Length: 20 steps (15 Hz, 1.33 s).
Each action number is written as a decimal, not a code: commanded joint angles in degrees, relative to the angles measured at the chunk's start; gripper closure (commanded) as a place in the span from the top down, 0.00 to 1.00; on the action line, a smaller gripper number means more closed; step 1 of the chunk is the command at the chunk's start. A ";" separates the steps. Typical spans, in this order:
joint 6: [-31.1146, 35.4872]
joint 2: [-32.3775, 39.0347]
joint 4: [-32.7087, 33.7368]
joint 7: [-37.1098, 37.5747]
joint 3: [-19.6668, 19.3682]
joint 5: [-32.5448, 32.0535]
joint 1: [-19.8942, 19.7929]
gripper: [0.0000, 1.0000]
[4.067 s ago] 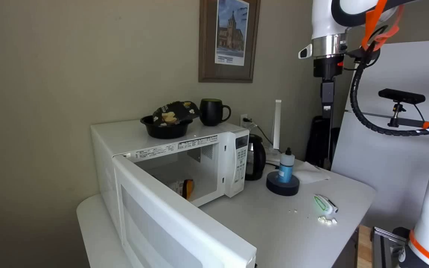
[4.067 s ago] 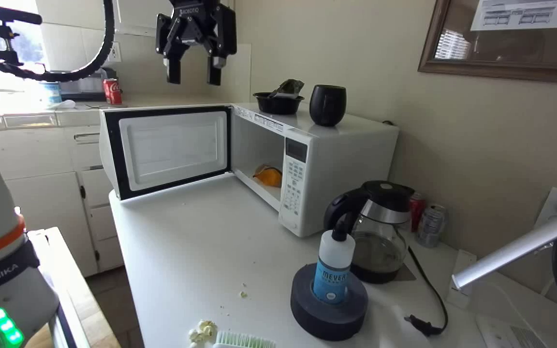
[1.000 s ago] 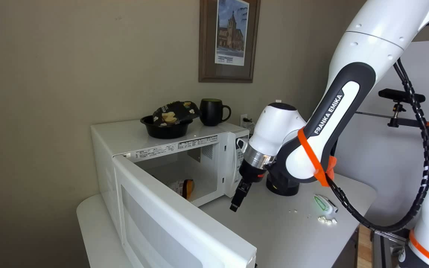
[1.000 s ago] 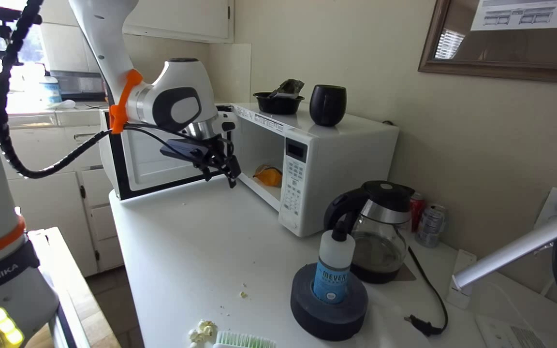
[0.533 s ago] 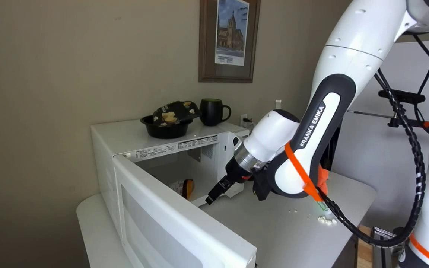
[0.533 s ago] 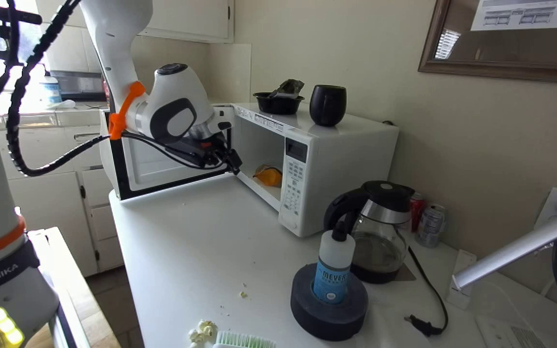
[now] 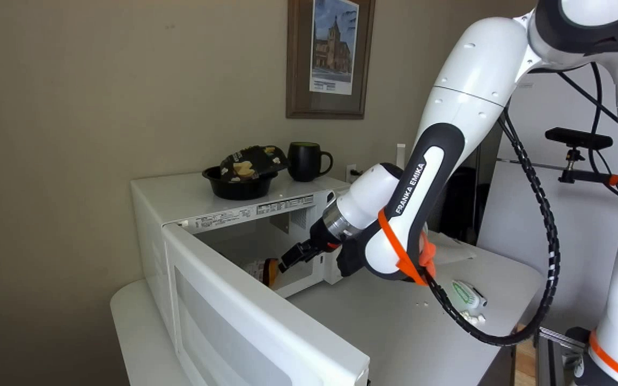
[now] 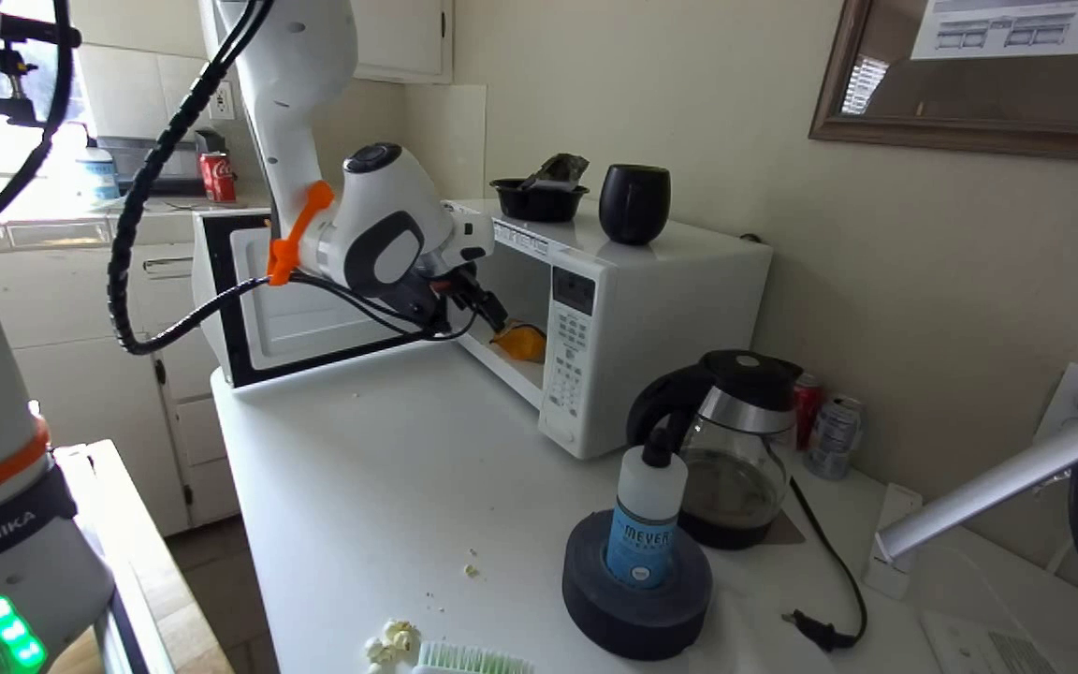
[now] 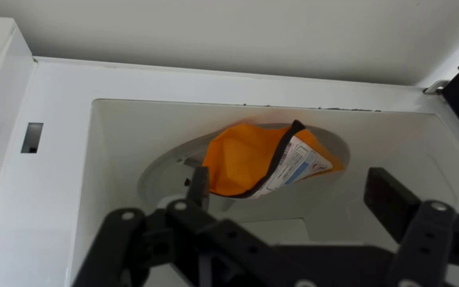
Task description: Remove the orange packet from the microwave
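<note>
Jaws spread wide, the black jointed gripper (image 9: 289, 177) points into the open cavity of the white boxy microwave (image 8: 679, 318). Just beyond the tips lies the orange packet (image 9: 245, 155), a crumpled pouch with a dark edge and a white printed label. From the wrist it shows across the gap between the fingers (image 9: 391, 199), nearer the one at picture left, whose tip borders its outline; contact I cannot judge. In both exterior views the fingertips are right beside the pouch, which sits low in the cavity over a pale round turntable (image 9: 159, 175).

The microwave's white door (image 7: 266, 321) stands open. On top, a shallow black bowl (image 7: 234, 190) bears a dark crumpled bag (image 7: 258, 160) with yellow print, beside a rounded black mug (image 7: 304, 163). Past the control panel (image 8: 569, 365), a black-handled glass kettle (image 8: 735, 487) stands on the white table (image 8: 389, 468), near a translucent bottle (image 8: 644, 538) with a blue label, upright at the middle of a thick dark disc (image 8: 637, 637). Behind, a brown-framed picture (image 7: 332, 48) hangs on the wall (image 7: 100, 96).
</note>
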 commanded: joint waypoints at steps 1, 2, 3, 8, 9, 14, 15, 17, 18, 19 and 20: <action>-0.90 4.99 5.39 1.34 0.72 -0.20 -1.23 1.00; -1.41 6.12 6.71 1.34 0.81 -0.13 -1.42 1.00; -1.91 6.68 7.53 1.11 0.56 0.43 -1.20 1.00; -2.43 11.03 12.27 1.46 1.69 0.10 -2.44 1.00; -2.81 11.71 13.18 1.28 1.58 0.37 -2.30 1.00; -2.41 15.00 16.63 0.63 1.91 0.38 -2.19 0.56; -2.27 15.57 17.14 0.51 1.91 0.41 -2.11 0.49; -2.22 16.26 17.84 0.38 1.93 0.43 -2.09 0.33; -2.02 16.55 18.04 0.27 1.86 0.44 -2.06 0.27; -1.95 16.77 18.22 0.25 1.90 0.39 -2.14 0.17; -1.77 16.92 18.31 0.25 1.99 0.30 -2.25 0.11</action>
